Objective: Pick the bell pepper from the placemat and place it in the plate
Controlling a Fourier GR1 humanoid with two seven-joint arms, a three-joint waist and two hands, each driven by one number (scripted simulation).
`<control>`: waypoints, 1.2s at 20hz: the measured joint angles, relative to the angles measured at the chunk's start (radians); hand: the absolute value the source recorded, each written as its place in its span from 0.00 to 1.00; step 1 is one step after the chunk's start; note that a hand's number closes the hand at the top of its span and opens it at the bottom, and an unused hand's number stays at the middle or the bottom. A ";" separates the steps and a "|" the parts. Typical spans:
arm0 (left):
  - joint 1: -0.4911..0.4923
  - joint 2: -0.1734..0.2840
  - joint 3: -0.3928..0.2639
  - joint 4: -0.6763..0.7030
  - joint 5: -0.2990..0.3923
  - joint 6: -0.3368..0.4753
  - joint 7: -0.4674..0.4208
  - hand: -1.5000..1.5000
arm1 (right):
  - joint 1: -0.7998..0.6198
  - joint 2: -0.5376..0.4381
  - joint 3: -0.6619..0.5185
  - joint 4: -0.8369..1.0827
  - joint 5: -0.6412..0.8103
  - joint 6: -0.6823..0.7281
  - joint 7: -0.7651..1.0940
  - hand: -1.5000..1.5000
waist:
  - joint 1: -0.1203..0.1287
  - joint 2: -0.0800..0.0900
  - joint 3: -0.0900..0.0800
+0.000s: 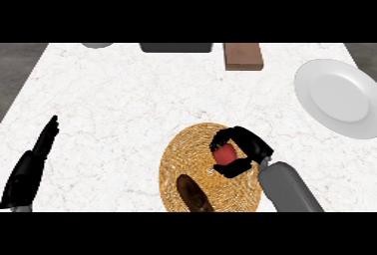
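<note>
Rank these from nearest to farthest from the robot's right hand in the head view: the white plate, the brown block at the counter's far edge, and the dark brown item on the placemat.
From the right hand:
1. Dark brown item, on the placemat's near part, to the hand's lower left.
2. White plate, at the counter's right.
3. Brown block, at the far edge.
</note>
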 measured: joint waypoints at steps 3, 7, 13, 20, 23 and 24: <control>-0.005 -0.017 0.012 0.011 -0.017 -0.008 -0.008 0.50 | 0.012 0.009 -0.013 -0.002 0.025 -0.015 -0.029 1.00 | -0.001 -0.001 0.000; -0.001 -0.020 0.026 0.008 -0.022 -0.018 -0.014 0.50 | 0.010 -0.093 -0.084 0.019 0.034 -0.014 -0.069 1.00 | -0.004 0.000 0.001; 0.008 -0.020 0.043 -0.001 -0.016 -0.006 -0.014 0.50 | 0.016 -0.509 -0.272 0.133 0.073 -0.020 -0.122 1.00 | -0.037 0.018 0.004; 0.010 -0.031 0.039 -0.007 -0.009 -0.007 -0.025 0.50 | -0.011 -0.812 -0.481 0.300 0.050 -0.117 -0.251 1.00 | -0.017 0.030 0.013; 0.009 -0.035 0.033 -0.007 -0.009 -0.012 -0.029 0.50 | -0.021 -0.879 -0.555 0.363 0.027 -0.183 -0.339 1.00 | -0.007 0.031 0.016; 0.007 -0.035 0.033 -0.006 -0.009 -0.012 -0.029 0.50 | -0.026 -0.899 -0.579 0.382 0.016 -0.197 -0.376 1.00 | -0.005 0.030 0.016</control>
